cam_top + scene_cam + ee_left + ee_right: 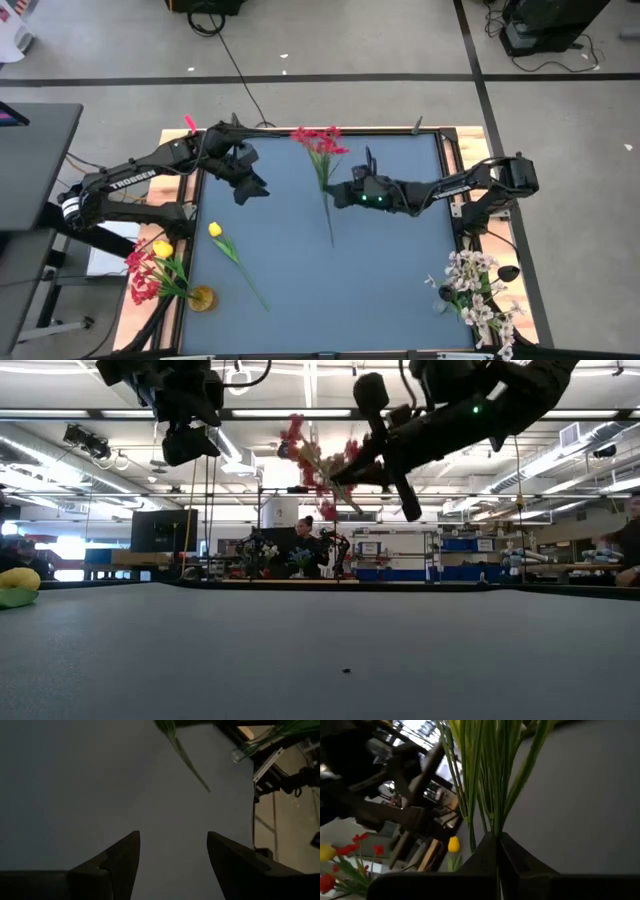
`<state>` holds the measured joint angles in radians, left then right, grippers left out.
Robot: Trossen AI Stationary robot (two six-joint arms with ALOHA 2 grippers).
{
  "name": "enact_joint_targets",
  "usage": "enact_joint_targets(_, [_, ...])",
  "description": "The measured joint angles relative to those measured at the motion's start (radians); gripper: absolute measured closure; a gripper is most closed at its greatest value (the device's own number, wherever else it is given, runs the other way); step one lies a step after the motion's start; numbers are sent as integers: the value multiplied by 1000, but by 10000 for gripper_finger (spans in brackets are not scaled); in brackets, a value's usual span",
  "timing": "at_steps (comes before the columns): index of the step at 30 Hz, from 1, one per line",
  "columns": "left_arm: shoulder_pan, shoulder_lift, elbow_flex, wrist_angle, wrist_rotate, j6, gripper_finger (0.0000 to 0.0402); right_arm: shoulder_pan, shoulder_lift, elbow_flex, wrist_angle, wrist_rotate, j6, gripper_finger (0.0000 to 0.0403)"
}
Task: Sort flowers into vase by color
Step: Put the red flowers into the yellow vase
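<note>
The dark tabletop fills the middle of the high view, framed by a pale wooden edge. Over its far half the right arm reaches in from the right side, and the right hand is pinched shut on the stalk of the red flower, which it holds clear of the surface: in the low view the red blooms hang high in the air beside that arm, and in the right wrist view the fingers meet tightly around a bunch of green stalks and leaves. The left arm comes in from the left side, and the left hand hovers over the far left part of the tabletop with its fingers spread wide and nothing between them. At the near left corner a vase holds red flowers and a yellow one. At the near right corner a second vase holds a spray of white flowers. A single yellow tulip lies flat on the tabletop near the left vase, its thin stalk slanting toward the near edge.
</note>
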<state>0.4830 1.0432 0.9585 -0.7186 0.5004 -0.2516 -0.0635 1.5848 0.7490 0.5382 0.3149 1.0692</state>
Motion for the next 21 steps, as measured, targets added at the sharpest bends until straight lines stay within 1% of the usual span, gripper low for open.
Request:
enact_joint_targets(3, [-13,0,0,24,-10,40,166,44,0,0,42,77,-74,396])
enact_joint_targets(6, [-21,-8,0,44,-9,19,166,74,0,0,100,132,-121,396])
enact_joint_targets(10, [-24,-59,0,74,13,13,166,106,0,0,246,187,-182,396])
enact_joint_targets(16, [-24,-135,0,190,13,8,166,124,1,4,412,190,-308,396])
enact_joint_targets(18, [-24,-146,0,234,13,9,166,128,1,28,411,184,-352,396])
enact_joint_targets(21, [-29,-151,0,288,28,31,166,129,1,87,387,135,-429,396])
